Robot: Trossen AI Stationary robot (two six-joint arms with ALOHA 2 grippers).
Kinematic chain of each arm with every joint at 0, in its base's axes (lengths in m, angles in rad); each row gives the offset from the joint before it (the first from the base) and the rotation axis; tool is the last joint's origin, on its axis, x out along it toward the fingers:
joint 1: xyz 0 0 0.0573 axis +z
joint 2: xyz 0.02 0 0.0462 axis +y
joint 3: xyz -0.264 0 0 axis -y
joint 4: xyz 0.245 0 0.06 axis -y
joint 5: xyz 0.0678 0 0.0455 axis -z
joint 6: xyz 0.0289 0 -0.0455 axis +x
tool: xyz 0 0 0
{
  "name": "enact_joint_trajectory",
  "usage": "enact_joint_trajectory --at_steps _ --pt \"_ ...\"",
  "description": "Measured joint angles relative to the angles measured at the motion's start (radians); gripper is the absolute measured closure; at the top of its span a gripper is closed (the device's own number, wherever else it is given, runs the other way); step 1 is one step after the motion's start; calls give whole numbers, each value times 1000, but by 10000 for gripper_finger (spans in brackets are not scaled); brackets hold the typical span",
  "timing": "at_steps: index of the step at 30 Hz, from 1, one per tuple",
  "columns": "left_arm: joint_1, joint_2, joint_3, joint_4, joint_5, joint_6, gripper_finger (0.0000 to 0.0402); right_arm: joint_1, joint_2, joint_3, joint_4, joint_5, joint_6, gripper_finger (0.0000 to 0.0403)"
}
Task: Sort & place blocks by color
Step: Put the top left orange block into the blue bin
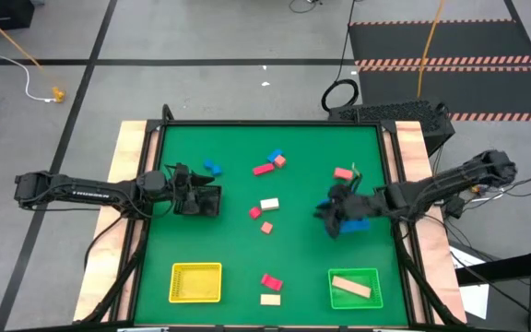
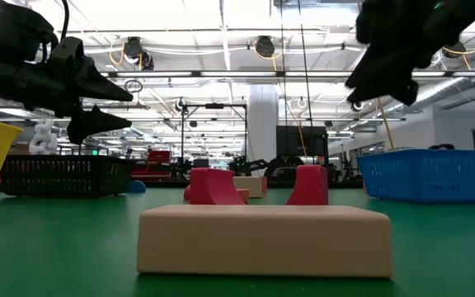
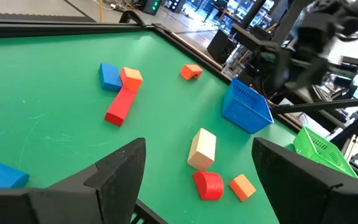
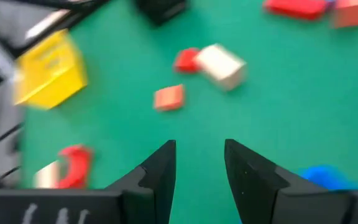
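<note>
Small blocks lie scattered on the green table: a blue one [image 1: 212,168], a blue, a salmon and a red bar together [image 1: 272,162], a salmon one [image 1: 343,172], a cream one [image 1: 269,205] beside a red [image 1: 255,212] and a salmon one [image 1: 267,227], and a red [image 1: 271,281] and a cream one [image 1: 270,299] near the front. My left gripper [image 1: 194,194] [image 3: 199,149] hovers open at the left. My right gripper [image 1: 330,219] [image 4: 201,152] hangs open above the table beside the blue tray [image 1: 359,224], nothing between its fingers.
A yellow tray [image 1: 196,282] stands at the front left. At the front right a green tray [image 1: 354,277] holds a cream bar [image 1: 351,289]. A black tray [image 1: 212,205] sits by my left gripper. Wooden rails edge the table's left and right sides.
</note>
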Motion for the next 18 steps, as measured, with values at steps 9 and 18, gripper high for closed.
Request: enact_joint_trajectory --at_steps 9,18 --pt "0 0 0 0 0 0 108 -311 0 0 -144 -109 -113 233" --pt "0 0 0 0 0 0 108 -492 2 0 -235 -118 -380 177"
